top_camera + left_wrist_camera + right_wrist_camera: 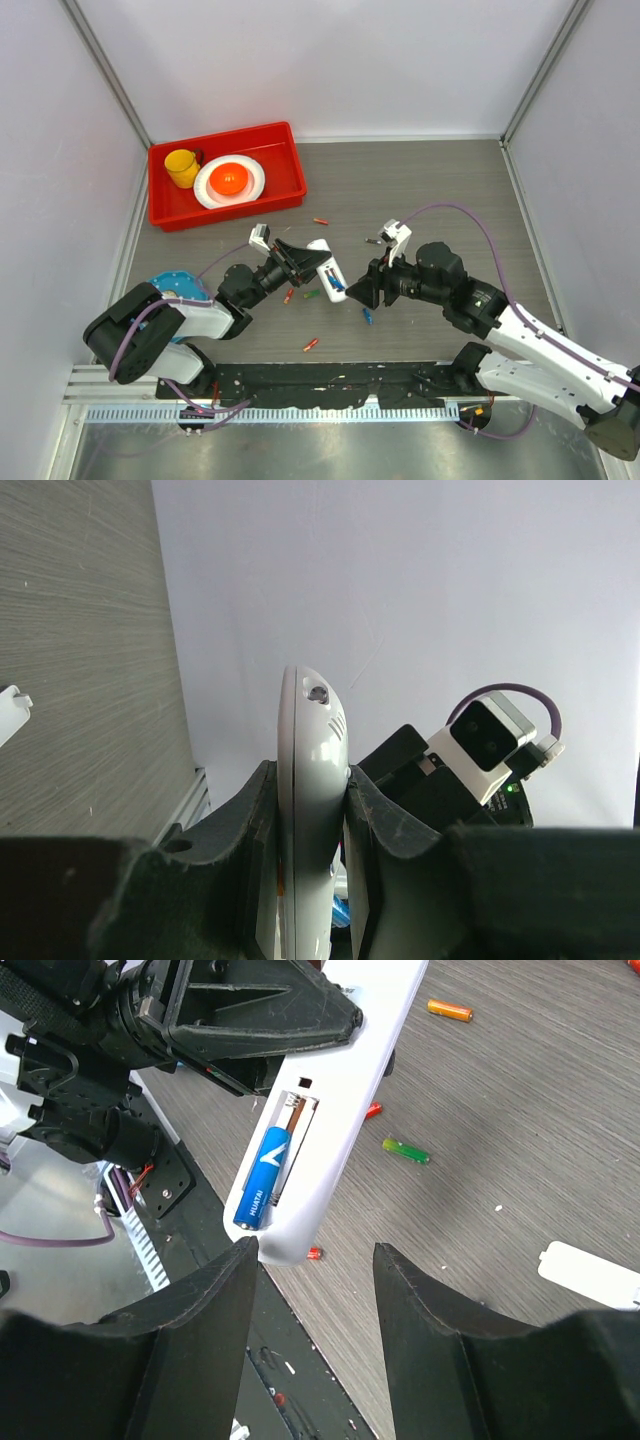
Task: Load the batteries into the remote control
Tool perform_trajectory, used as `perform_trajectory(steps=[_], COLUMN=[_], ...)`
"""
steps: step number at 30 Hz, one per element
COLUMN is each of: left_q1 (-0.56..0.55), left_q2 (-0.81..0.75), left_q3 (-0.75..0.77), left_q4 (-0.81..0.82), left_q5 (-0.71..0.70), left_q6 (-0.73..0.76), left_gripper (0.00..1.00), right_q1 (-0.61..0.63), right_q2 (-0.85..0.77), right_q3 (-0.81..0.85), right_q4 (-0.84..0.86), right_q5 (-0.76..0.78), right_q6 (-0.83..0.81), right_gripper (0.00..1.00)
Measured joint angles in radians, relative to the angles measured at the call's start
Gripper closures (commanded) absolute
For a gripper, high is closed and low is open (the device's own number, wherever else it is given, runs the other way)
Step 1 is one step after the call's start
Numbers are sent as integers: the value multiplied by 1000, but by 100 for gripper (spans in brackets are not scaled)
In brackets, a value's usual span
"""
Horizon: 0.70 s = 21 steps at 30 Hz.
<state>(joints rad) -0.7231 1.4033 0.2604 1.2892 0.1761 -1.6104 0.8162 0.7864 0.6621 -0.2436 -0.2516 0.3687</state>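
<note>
While fast in closed left hand, remote control just beyond open right hand.

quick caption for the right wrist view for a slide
Left fingers clamp the remote control, one blue battery only partly in its open bay; right fingers hover open nearby.

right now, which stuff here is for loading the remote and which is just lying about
For the job:
- remote, gripped in the left tool
- blue battery, only partly in its slot
- loose batteries
- white cover

Just lying about:
- red tray
- yellow cup in it
- white plate in it
- orange thing on the plate
</note>
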Motion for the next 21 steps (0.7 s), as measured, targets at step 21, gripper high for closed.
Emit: perform_trajectory(steps=[21], left_q1=[5], left_q2=[13], left_q3=[0], left_q4=[-2], left_q5=[12], left_q6=[10], left_gripper=[100], right_q1=[0], right_q2=[55], right_q3=[2], right_q4=[39], right_q5=[2], right_q6=[8], right_gripper=[45])
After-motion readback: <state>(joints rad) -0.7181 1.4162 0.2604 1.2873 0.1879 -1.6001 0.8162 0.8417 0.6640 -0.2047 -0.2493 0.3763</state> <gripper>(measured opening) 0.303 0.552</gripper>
